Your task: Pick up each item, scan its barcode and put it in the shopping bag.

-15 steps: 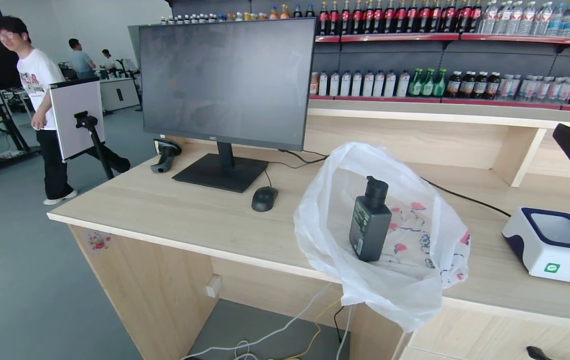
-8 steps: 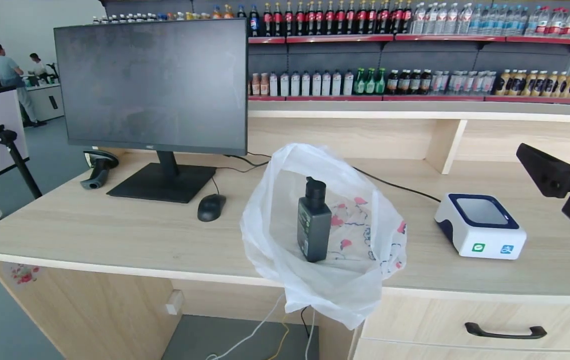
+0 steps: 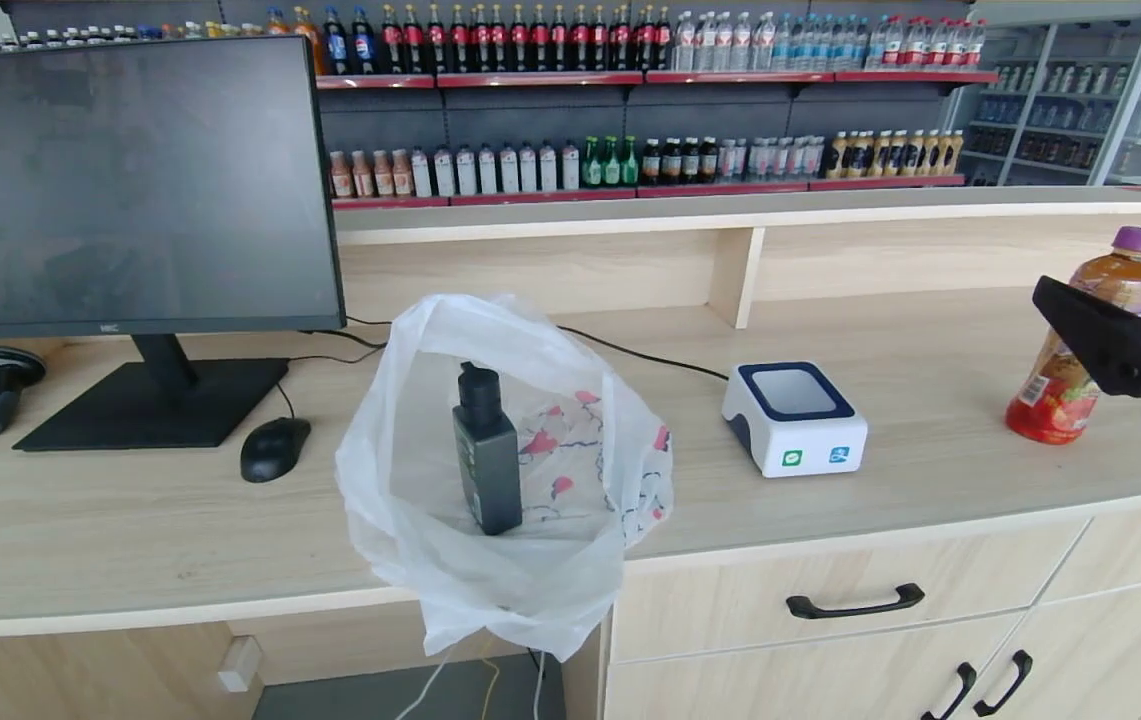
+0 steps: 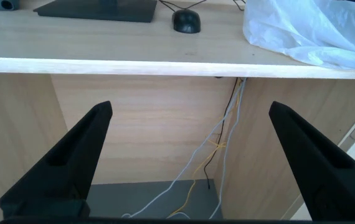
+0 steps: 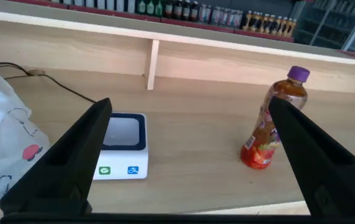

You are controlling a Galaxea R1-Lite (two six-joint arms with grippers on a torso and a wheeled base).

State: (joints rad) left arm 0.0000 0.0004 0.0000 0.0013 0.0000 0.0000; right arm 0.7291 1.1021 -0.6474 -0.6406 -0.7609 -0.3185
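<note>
Shopping bag (image 3: 400, 500): already holds pump bottle (image 3: 487, 455). To scan and bag yet: juice bottle (image 3: 1050, 400) on counter (image 3: 930, 380). Left gripper (image 4: 190, 109), right gripper (image 5: 190, 109): gaping wide, empty.

Head camera looks down on the counter (image 3: 80, 540) from in front. Left wrist sits low, facing its front (sharing bag (image 3: 510, 590), mouse (image 3: 274, 448)); right wrist looks across, sharing scanner (image 3: 795, 420), bottle (image 3: 1050, 410).
</note>
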